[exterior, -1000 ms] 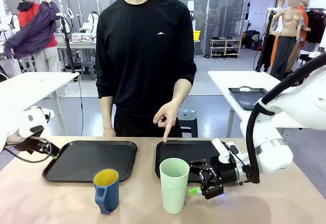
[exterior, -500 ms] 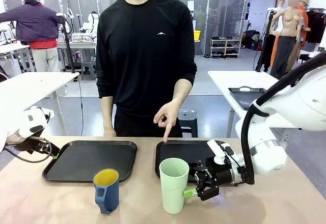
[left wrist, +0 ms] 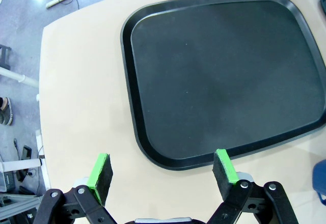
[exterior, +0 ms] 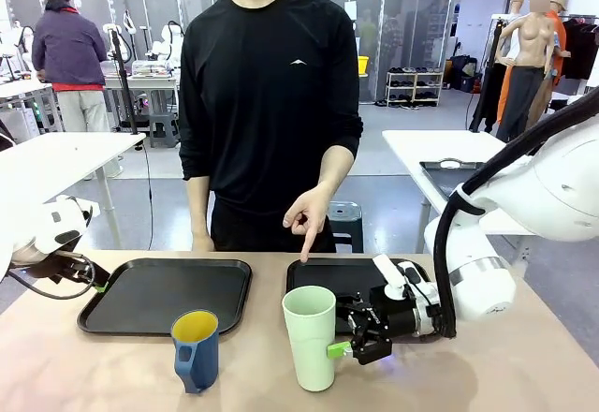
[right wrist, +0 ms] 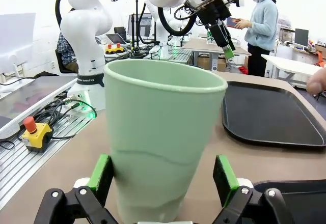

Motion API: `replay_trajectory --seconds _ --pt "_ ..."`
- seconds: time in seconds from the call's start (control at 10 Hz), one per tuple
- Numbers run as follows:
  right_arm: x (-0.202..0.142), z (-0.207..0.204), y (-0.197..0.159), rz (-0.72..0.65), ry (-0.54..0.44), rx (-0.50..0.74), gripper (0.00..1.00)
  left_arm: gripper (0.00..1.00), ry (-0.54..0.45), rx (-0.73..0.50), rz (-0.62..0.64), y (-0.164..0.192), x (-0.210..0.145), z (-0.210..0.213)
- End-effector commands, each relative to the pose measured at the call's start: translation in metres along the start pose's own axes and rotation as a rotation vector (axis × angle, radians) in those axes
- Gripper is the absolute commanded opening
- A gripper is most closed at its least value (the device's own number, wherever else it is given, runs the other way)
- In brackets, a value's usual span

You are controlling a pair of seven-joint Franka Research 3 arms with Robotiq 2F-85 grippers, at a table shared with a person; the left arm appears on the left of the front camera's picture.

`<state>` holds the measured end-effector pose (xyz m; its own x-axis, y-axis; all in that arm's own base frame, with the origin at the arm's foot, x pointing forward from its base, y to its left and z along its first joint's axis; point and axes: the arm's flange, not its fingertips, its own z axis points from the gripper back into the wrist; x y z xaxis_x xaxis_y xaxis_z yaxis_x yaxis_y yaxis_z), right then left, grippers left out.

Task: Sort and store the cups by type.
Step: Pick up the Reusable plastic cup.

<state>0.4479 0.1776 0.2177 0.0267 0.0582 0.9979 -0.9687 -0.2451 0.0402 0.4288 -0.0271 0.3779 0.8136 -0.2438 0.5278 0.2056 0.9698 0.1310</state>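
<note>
Mint-green tumbler (exterior: 310,337) upright — right pincer (right wrist: 163,175) spread around it.

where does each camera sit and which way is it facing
Front: fixed between the arms, facing the person across the table; right end effector shows.
Left wrist: above the left tray, looking down; left end effector open.
Right wrist: low, looking over the table; right end effector open either side of the mint tumbler.
Shared: front and right wrist both show that tumbler.

Table (exterior: 94,379): left black tray (exterior: 168,295) and right black tray (exterior: 328,276) side by side; blue cup (exterior: 196,348) and mint tumbler (exterior: 311,337) upright on the near side.
</note>
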Motion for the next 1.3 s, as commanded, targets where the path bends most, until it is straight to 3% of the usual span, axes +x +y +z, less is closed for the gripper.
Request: replay_trajectory --seconds 0.0,1.2 --pt "-0.016 -0.010 0.003 0.028 -0.011 -0.008 1.00 1.00 0.004 0.003 -0.007 0.000 0.000 0.000" --pt "-0.024 -0.031 0.007 -0.001 -0.013 0.050 1.00 1.00 0.004 0.003 -0.007 0.000 0.000 0.000"
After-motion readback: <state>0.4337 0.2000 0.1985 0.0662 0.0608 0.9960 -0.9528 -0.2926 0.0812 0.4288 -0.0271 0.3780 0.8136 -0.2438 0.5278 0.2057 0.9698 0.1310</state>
